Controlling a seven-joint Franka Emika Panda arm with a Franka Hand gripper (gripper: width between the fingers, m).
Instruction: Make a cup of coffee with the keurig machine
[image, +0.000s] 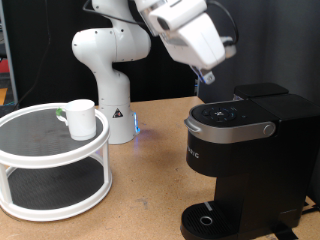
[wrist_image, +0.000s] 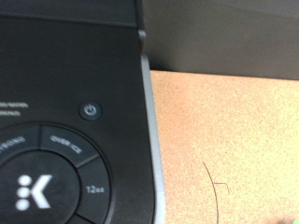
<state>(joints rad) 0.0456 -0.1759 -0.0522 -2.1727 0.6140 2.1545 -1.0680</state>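
The keurig machine (image: 243, 150) stands at the exterior view's right, black with a silver-grey trim band, its lid down. My gripper (image: 208, 77) hangs in the air by the front end of the lid, apart from it, with nothing seen between its fingers. The wrist view shows the machine's lid (wrist_image: 65, 103) close up, with the power button (wrist_image: 89, 109), the K button (wrist_image: 33, 191) and the silver trim (wrist_image: 153, 140); the fingers do not show there. The cup (image: 80, 118), white with a greenish handle, stands on the top tier of a white round rack (image: 30, 150) at the exterior view's left.
The white robot base (image: 108, 70) stands at the back centre on the brown table (image: 150, 190). The machine's round drip base (image: 205, 220) holds nothing. The table surface also shows beside the machine in the wrist view (wrist_image: 234, 140).
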